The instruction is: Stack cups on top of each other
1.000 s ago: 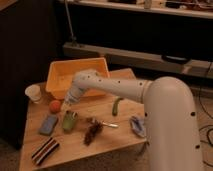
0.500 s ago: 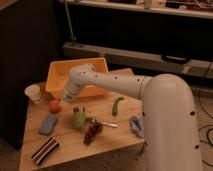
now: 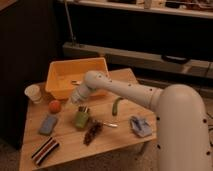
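Camera view: hand (image 3: pixel 83 108) just abv yellow-green cup (image 3: pixel 81 120); white cup (image 3: pixel 33 93) apart.

White rounded arm (image 3: pixel 131 93), dark dots, grey claw (image 3: pixel 83 108) above green cup (image 3: pixel 81 119)

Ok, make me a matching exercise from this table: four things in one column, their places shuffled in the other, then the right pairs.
Things
1. small white round-rimmed cup
2. pale yellow-green tapered cup
3. small orange ball
4. slim curved green vegetable

Places
A. right of the end effector, apart from it
B. directly under the end effector
C. far left, beside the large orange-yellow rectangular bin
D. between the white cup and the blue sponge

Pairs: 1-C, 2-B, 3-D, 4-A
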Controlling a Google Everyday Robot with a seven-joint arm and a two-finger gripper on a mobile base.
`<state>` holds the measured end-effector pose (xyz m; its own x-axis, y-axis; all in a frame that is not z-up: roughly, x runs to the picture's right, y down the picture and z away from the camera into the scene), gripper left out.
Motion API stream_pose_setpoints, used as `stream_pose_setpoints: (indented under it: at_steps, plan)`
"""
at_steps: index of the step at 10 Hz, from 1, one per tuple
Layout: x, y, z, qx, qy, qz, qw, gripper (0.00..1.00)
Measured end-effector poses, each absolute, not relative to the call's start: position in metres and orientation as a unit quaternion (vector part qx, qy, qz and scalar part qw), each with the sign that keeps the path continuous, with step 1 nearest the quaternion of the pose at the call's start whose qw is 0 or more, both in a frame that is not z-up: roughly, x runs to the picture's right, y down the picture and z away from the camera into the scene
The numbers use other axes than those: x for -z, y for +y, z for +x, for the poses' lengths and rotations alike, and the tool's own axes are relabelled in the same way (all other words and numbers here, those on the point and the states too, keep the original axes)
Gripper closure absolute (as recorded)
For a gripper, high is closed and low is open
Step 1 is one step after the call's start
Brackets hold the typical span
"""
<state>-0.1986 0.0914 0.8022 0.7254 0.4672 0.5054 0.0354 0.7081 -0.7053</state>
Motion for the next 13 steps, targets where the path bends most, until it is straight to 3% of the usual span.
stream_pose_setpoints:
  at_steps: [2, 3, 7, 13]
  plan:
    - [-0.8, 0.098, -0.171, -0.142, -0.349, -0.368, 0.85, 0.25]
    - [-0.798, 0.103, -0.163, -0.153, -0.343, -0.38, 0.845, 0.2]
    - [-0.799, 0.13, -0.152, -0.208, -0.32, -0.414, 0.827, 0.2]
    - [-0.802, 0.129, -0.14, -0.238, -0.315, -0.4, 0.827, 0.2]
